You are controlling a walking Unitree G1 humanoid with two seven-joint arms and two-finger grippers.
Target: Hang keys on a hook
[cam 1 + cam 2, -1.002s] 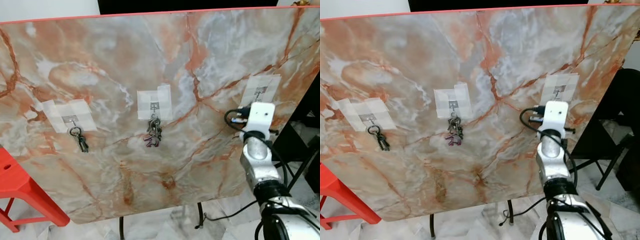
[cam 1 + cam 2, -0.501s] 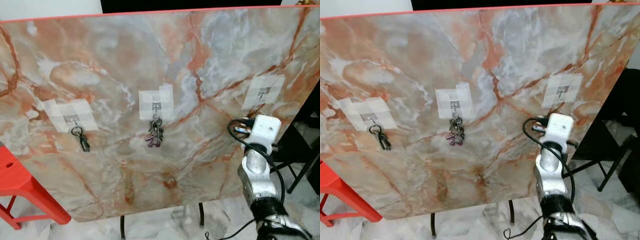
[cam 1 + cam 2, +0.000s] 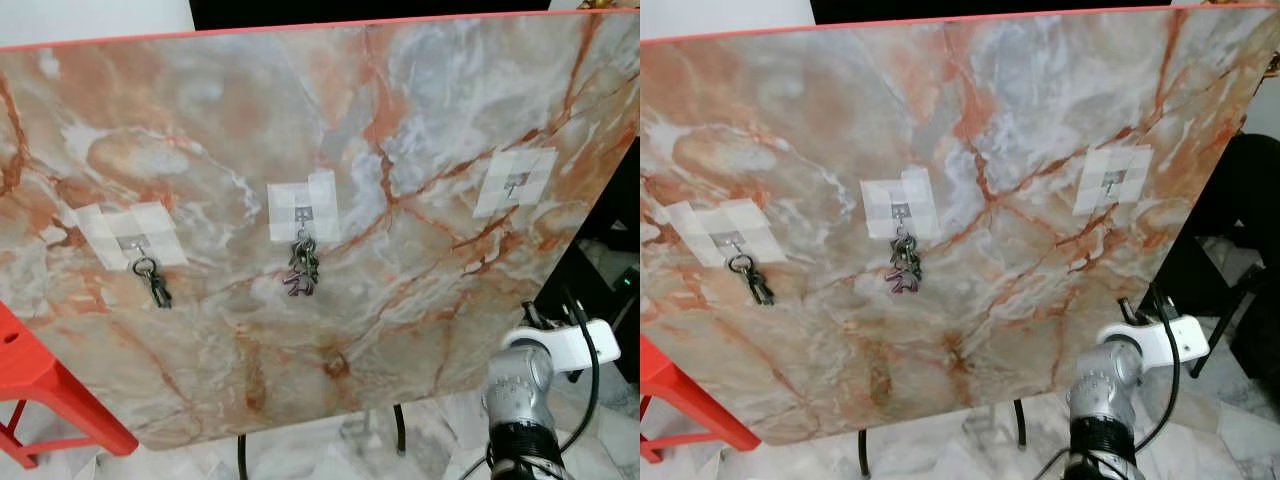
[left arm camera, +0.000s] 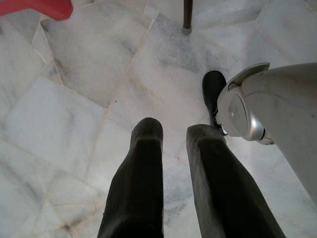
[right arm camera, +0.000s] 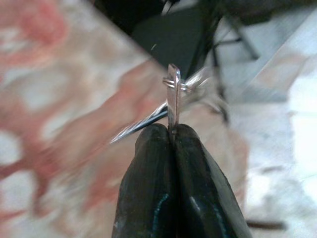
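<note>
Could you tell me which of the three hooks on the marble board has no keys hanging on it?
The right-hand hook; the left hook and middle hook each carry keys.

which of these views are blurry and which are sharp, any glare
Right wrist view: fingers and key fairly sharp, the board behind them smeared by motion blur. Left wrist view: sharp, evenly lit floor, soft shadows. Eye views: mostly sharp, the hooks and hung keys readable; no strong glare on the board, only a mild sheen.
</note>
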